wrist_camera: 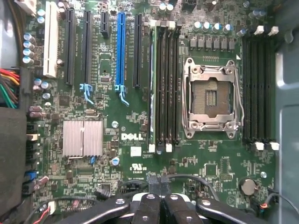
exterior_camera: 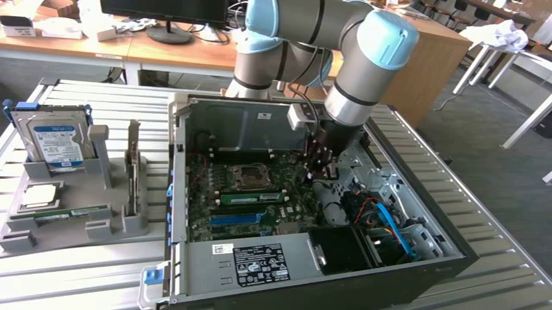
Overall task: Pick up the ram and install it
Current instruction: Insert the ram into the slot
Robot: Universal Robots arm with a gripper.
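Pincer: the gripper [wrist_camera: 157,184] is seen in the wrist view with its two black fingers [wrist_camera: 150,198] pressed together, tips meeting over the motherboard [wrist_camera: 140,135]; nothing is held between them. In the exterior view the gripper [exterior_camera: 321,169] is hung inside the open computer case [exterior_camera: 448,239], just above the board.

Ram: one green stick, the ram [wrist_camera: 153,84], is seen seated edge-on in the slot bank just beside the CPU socket [wrist_camera: 210,98], at about 12 o'clock from the fingertips. In the exterior view it is shown as a green strip [exterior_camera: 252,196] at about 8 o'clock from the gripper.

Both views: the blue expansion slot [wrist_camera: 121,51], the silver heatsink [wrist_camera: 82,137] and a second, dark slot bank [wrist_camera: 258,88] on the socket's other side are shown.

Exterior view alone: a grey parts holder [exterior_camera: 74,223] is seen on the slatted table [exterior_camera: 86,271], at the exterior view's left of the case, carrying a hard drive [exterior_camera: 57,143] standing upright and an expansion card [exterior_camera: 134,171] on edge. The arm [exterior_camera: 362,58] is shown reaching down from 12 o'clock.
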